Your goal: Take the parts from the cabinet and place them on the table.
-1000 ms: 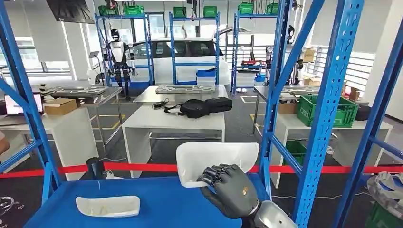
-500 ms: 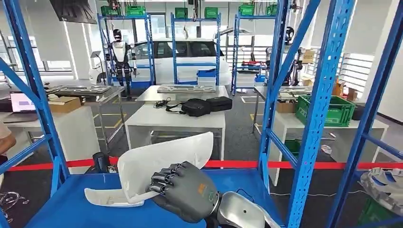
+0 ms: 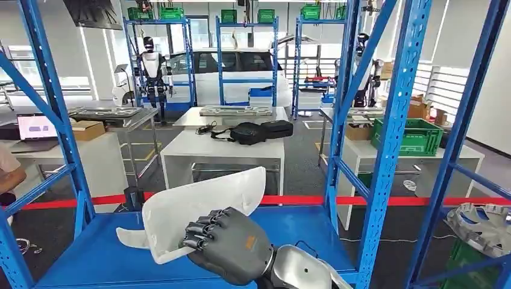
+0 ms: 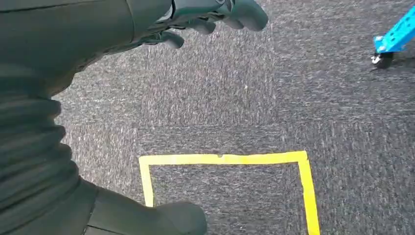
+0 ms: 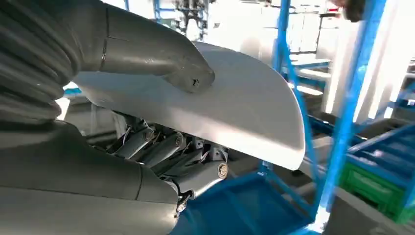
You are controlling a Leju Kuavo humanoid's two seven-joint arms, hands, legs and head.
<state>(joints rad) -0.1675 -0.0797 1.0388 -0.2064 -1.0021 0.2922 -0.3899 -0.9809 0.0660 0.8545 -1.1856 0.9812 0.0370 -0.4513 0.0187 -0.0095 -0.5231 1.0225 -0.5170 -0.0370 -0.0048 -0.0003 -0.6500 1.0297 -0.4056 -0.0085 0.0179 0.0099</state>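
Note:
My right hand (image 3: 226,244) grips a large white curved part (image 3: 199,208) and holds it tilted above the blue cabinet shelf (image 3: 301,232). In the right wrist view the thumb presses on top of this part (image 5: 235,107) while the fingers (image 5: 161,149) curl under it. A second white part (image 3: 129,236) lies on the shelf to the left, partly hidden behind the held one. My left hand (image 4: 210,14) hangs over grey carpet with its fingers apart and nothing in it.
Blue cabinet uprights stand at the right (image 3: 391,138) and the left (image 3: 54,120) of the shelf. Beyond a red tape barrier (image 3: 361,200) stands a white table (image 3: 223,150) with a black bag. A person's arm (image 3: 9,174) shows at the left edge.
My right hand has carried the white part leftwards and tilted it, so it now covers part of the second one. The camera has also shifted a little.

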